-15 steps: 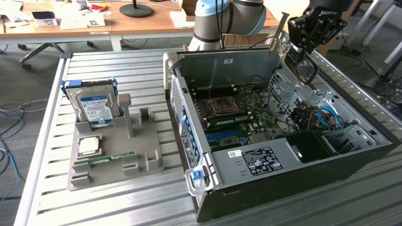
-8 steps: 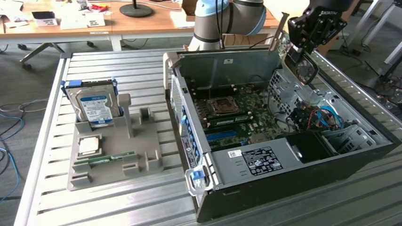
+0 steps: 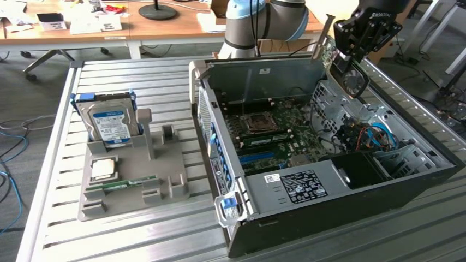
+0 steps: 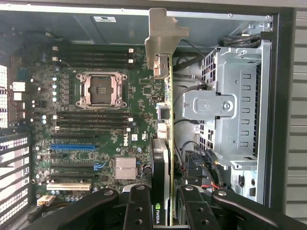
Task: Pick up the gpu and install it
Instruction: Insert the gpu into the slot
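My gripper [image 3: 358, 54] hangs above the far right corner of the open computer case [image 3: 320, 218], shut on the gpu [image 3: 352, 76]. The card hangs on edge, its black round fan facing outward and its silver end bracket [image 3: 322, 39] pointing up and away. In the wrist view the gpu [image 4: 163, 153] appears edge-on between my two black fingers [image 4: 138, 208], bracket [image 4: 160, 38] at the far end. It floats over the strip between the green motherboard [image 4: 105, 120] and the grey drive cage [image 4: 235, 120], clear of the board.
The motherboard carries an empty CPU socket [image 4: 100, 88] and a blue slot [image 4: 72, 146]. Cables [image 3: 371, 136] lie beside the drive cage. On the exterior view's left a grey holder [image 3: 171, 164] carries a hard drive [image 3: 109, 123], a CPU [image 3: 102, 169] and a memory stick [image 3: 124, 185].
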Available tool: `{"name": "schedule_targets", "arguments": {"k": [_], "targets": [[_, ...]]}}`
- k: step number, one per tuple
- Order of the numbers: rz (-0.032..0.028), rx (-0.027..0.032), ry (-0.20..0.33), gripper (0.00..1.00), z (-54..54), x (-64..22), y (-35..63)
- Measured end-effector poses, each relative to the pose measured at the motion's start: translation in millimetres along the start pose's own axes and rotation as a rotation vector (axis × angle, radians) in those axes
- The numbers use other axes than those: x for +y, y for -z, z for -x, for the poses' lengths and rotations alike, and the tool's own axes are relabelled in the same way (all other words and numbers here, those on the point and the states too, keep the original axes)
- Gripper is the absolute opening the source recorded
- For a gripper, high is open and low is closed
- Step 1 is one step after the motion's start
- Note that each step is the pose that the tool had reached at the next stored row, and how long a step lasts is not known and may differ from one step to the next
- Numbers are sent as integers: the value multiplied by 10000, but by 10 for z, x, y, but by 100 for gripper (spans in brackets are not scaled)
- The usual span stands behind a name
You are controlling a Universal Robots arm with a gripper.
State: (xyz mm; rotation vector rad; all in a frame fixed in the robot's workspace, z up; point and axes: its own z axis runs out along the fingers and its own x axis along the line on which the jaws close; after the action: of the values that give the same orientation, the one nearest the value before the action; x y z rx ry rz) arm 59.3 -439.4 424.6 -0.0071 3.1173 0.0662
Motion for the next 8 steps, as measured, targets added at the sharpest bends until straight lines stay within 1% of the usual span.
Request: {"name": "schedule_targets", "arguments": {"k": [8], "targets": [[11,22,505,27,0,0,0]]}}
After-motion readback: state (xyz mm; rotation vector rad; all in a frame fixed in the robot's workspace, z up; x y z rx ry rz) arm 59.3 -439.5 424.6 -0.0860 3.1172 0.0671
